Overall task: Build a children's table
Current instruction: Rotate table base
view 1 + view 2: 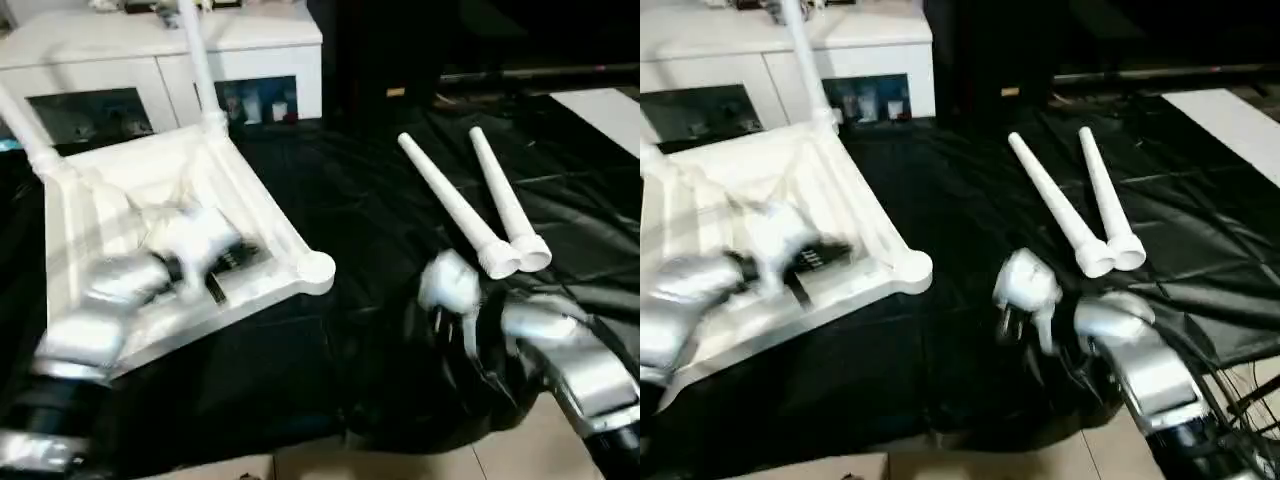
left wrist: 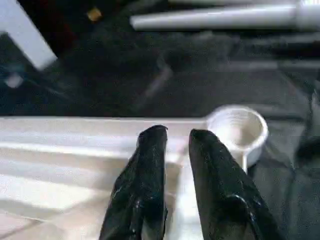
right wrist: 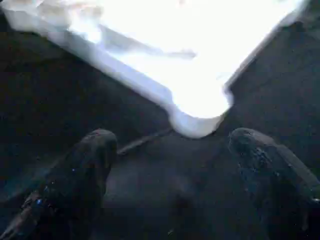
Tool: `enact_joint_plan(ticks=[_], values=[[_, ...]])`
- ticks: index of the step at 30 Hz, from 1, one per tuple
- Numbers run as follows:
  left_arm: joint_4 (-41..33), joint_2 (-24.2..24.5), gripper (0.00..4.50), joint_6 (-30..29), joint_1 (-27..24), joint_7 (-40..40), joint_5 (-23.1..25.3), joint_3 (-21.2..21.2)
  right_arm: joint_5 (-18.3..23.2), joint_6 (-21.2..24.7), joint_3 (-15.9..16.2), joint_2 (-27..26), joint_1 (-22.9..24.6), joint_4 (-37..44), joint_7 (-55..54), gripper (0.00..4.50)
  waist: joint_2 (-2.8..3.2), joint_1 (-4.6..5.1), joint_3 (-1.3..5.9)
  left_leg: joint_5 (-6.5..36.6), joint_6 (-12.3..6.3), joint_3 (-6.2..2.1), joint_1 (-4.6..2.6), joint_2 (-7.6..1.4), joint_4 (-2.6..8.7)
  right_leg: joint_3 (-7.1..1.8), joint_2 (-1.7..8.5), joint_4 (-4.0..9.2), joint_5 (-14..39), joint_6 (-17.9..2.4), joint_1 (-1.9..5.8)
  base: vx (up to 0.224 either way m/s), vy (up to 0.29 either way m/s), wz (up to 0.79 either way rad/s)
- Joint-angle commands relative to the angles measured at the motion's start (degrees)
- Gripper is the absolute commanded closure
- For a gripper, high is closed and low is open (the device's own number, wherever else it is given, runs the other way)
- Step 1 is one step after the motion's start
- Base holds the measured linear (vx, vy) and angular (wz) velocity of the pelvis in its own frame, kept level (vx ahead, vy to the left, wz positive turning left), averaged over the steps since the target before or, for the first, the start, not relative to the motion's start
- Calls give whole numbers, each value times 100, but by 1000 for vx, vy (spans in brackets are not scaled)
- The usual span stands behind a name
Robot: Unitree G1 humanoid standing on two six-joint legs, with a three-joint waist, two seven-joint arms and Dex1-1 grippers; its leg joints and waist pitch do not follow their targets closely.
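Barely parted, the left gripper [image 2: 177, 137] hangs over the upturned tabletop [image 1: 240, 200], holding nothing; the right gripper [image 3: 167, 145] gapes wide above the black sheet [image 1: 360, 330]. Two loose legs [image 1: 470, 205] lie beside it.

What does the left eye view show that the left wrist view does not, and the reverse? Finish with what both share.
Left eye view alone: two legs already standing in the upturned table top, the white cabinet behind, the right claw over the black sheet, and both loose legs lying side by side.

Left wrist view alone: a close view of the left claw's fingers, a narrow gap apart over the top's rim, and the hollow inside of the empty corner socket.

Both: the left claw, the table top, that socket, a loose leg, black sheet.
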State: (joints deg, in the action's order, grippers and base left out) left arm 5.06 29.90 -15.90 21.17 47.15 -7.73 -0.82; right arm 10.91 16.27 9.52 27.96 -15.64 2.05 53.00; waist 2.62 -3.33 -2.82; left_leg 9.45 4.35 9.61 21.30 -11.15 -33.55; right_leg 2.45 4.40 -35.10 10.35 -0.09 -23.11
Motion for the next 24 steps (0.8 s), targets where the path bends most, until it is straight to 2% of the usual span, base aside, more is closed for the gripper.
enact_joint_plan(ticks=[1, 2, 3, 4, 5, 6, 7, 8, 9, 10, 11, 12, 13, 14, 15, 16, 17, 18, 19, 20, 21, 22, 23, 24], values=[[-165, -162, 350, -62, -133, -424, -100, -307, -98, 10, -281, -289, -101, 29, -726, 48, -2, 9, 336, 1762, -95, -20, -49, -120, 393, -175, 237, 466, 1671, -1027, 212, 0, 0, 0], [-450, -624, 350, 40, -405, -1306, -74, -645, -353, -126, -625, -961, -169, -85, -2049, 48, -13, 28, 334, 1738, -65, -7, -37, -122, 391, -179, 235, 465, 1642, -1038, 177, 0, 0, 0], [-528, -769, 350, 38, -481, -1566, -26, -700, -377, -93, -717, -1149, -162, -99, -2368, 48, -70, 58, 339, 1673, 8, -12, -19, -97, 393, -152, 230, 468, 1711, -995, 223, 0, 0, 0], [-609, -931, 350, 22, -561, -1852, 37, -747, -399, -44, -815, -1356, -146, -110, -2711, 48, 31, 40, 352, 1699, -386, -292, 213, -26, 551, 184, 296, 380, 1714, -974, 401, -16, -9, 25], [-652, -1041, 350, 38, -615, -2015, 91, -743, -442, -33, -832, -1453, -116, -105, -2873, 48, 31, 40, 352, 1699, -386, -292, 213, -26, 551, 184, 296, 380, 1714, -974, 401, -16, -9, 25], [-707, -1181, 350, 52, -683, -2221, 160, -736, -498, -15, -849, -1576, -76, -97, -3077, 48, 146, 131, 418, 1912, -563, -575, 142, -122, 480, 366, 251, 347, 1077, -1227, 372, 2, -28, 56], [-744, -1276, 350, 43, -727, -2353, 204, -727, -535, 2, -854, -1653, -42, -85, -3201, 48, 203, 272, 398, 1973, -738, -909, 182, -275, 585, 466, 91, 163, 540, -1401, 400, 21, -68, 54], [-744, -1276, 350, 43, -727, -2353, 204, -727, -535, 2, -854, -1653, -42, -85, -3201, 48, 290, 279, 400, 1986, -841, -1084, 84, -339, 633, 524, 5, 58, 511, -1486, 357, 21, -68, 54], [-775, -1502, 350, 73, -818, -2674, 340, -675, -618, 23, -785, -1769, 36, -56, -3339, 48, 272, 355, 342, 2143, -1108, -1434, -27, -491, 769, 510, -106, -226, 876, -1607, 227, 13, -100, 51], [-743, -1911, 350, 215, -937, -3227, 556, -561, -717, 87, -730, -1956, 84, -75, -3610, 48, 306, 347, 331, 2196, -1172, -1571, -86, -510, 796, 467, -134, -354, 1097, -1648, 163, 16, -144, 62], [-729, -2032, 350, 247, -970, -3386, 620, -519, -741, 109, -717, -2006, 90, -88, -3686, 48, 249, 361, 305, 2179, -1206, -1655, -80, -486, 829, 390, -129, -410, 1176, -1669, 137, 16, -144, 62], [-688, -2296, 350, 296, -1030, -3649, 667, -445, -800, 147, -706, -2075, 77, -142, -3837, 48, 136, 309, 288, 2448, -920, -1711, 90, -173, 911, 198, -88, -376, 1221, -1876, 243, 14, -197, 71], [-670, -2404, 350, 309, -1049, -3705, 625, -438, -831, 154, -706, -2083, 64, -172, -3890, 48, 106, 239, 258, 2463, -849, -1619, 176, 38, 817, 146, -20, -161, 1332, -2058, 287, -8, -220, 74], [-653, -2527, 350, 312, -1069, -3743, 549, -439, -868, 157, -703, -2078, 48, -209, -3940, 48, -155, 150, 296, 2187, -600, -1170, 365, 575, 53, 70, 384, 509, 2142, -2530, 371, -8, -220, 74], [-629, -2598, 350, 338, -1065, -3842, 611, -394, -853, 192, -786, -2102, 32, -260, -4036, 48, -237, 46, 293, 1340, -654, -310, 111, 636, -1216, -81, 514, 961, 3188, -2305, 152, -54, -212, 58], [-647, -2669, 350, 340, -1074, -3972, 695, -355, -881, 215, -859, -2178, 21, -294, -4182, 48, -292, -61, 229, 1418, -747, -256, 300, 573, -1192, -321, 489, 846, 3198, -2124, 331, -26, -203, 20], [-659, -2674, 350, 316, -1071, -3999, 735, -323, -910, 223, -843, -2164, 24, -291, -4177, 48, -249, -172, 178, 1138, -721, -345, 420, 460, -907, -448, 672, 696, 2903, -1348, 601, -26, -203, 20], [-698, -2689, 350, 236, -1064, -4074, 848, -226, -1004, 246, -777, -2109, 37, -275, -4152, 48, -264, -209, 194, 1059, -840, -355, 188, 341, -498, -459, 654, 730, 2634, -526, 570, -7, -186, 13], [-699, -2689, 350, 237, -1063, -4073, 847, -221, -1005, 245, -774, -2107, 40, -271, -4152, 48, -173, -244, 233, 895, -954, -383, 88, 234, -307, -443, 627, 751, 2451, -256, 593, -39, -171, 29], [-710, -2686, 350, 247, -1057, -4069, 833, -172, -1014, 239, -739, -2087, 67, -237, -4152, 48, -83, -267, 337, 335, -1170, -513, -108, -92, -35, -239, 316, 552, 1398, 146, 480, -39, -171, 29], [-703, -2753, 350, 289, -1033, -4123, 853, -178, -1045, 246, -702, -2083, 111, -175, -4151, 48, -25, -193, 377, 144, -1539, -708, -270, -617, 122, -125, 396, 373, 573, 220, 340, -24, -131, 21], [-698, -2769, 350, 302, -1026, -4129, 854, -182, -1051, 246, -700, -2090, 121, -162, -4158, 48, -37, -152, 369, 183, -1685, -720, -257, -720, 139, -158, 510, 308, 392, 151, 304, -4, -87, 13], [-685, -2794, 350, 319, -1015, -4109, 850, -180, -1059, 244, -698, -2103, 134, -147, -4182, 48, -88, -171, 330, 336, -1581, -575, -140, -557, 45, -265, 669, 358, 292, 16, 336, -4, -87, 13], [-664, -2758, 350, 373, -1004, -4078, 906, -134, -1006, 257, -716, -2142, 136, -157, -4207, 48, -160, -224, 277, 534, -1178, -312, 50, -41, -53, -246, 573, 534, 763, 191, 518, 7, -78, 9]])
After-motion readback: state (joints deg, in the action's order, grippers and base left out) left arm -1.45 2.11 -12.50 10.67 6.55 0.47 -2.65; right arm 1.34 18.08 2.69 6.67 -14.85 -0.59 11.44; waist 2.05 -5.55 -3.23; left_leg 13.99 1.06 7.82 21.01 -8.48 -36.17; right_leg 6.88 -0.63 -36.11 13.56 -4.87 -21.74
